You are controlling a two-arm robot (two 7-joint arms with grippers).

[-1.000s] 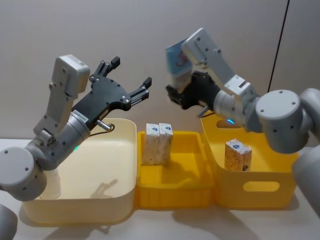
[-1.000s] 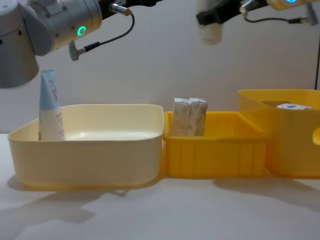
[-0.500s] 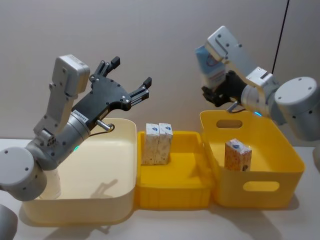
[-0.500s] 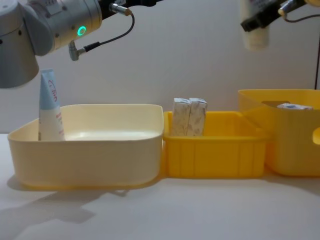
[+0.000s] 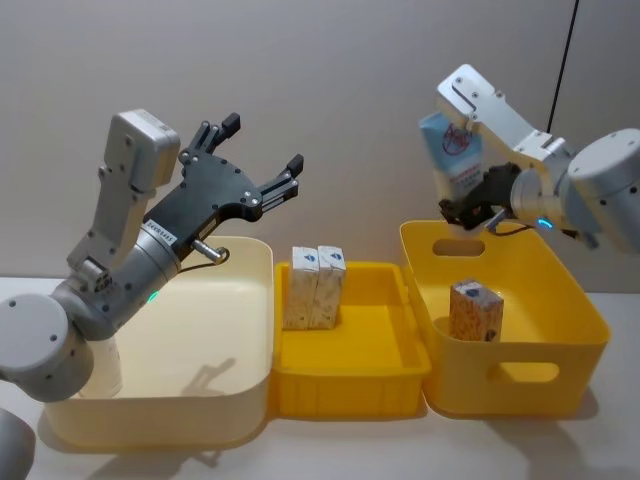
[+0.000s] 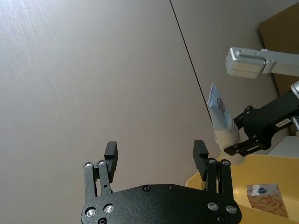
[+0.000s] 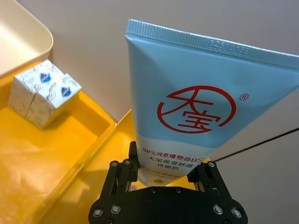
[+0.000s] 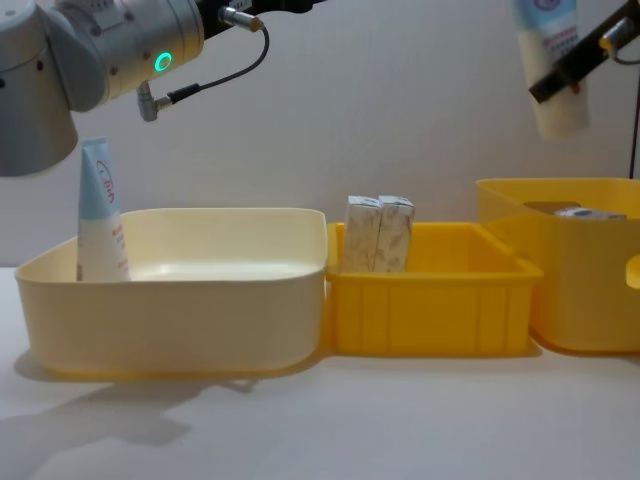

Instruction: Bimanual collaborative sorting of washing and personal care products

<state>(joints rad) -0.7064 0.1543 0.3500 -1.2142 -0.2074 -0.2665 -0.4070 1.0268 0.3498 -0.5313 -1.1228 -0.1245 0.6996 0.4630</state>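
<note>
My right gripper (image 5: 472, 205) is shut on the lower end of a pale blue-and-white tube (image 5: 453, 152) with a red circled mark (image 7: 201, 110), held cap down above the back of the right yellow bin (image 5: 520, 375). One speckled box (image 5: 475, 310) stands in that bin. Two more boxes (image 5: 316, 286) stand side by side in the middle yellow tray (image 5: 350, 352). A second tube (image 8: 100, 215) leans upright in the cream bin (image 5: 160, 345) at its left end. High over the cream bin, my left gripper (image 5: 262, 143) is open and holds nothing.
The three containers sit in a row touching each other on the white table (image 8: 330, 420), with free table in front of them. A plain wall rises close behind. A black cable (image 5: 560, 60) hangs at the far right.
My right gripper has carried the tube to the right, from above the middle tray to above the right yellow bin, and slightly lower. The left arm has not moved.
</note>
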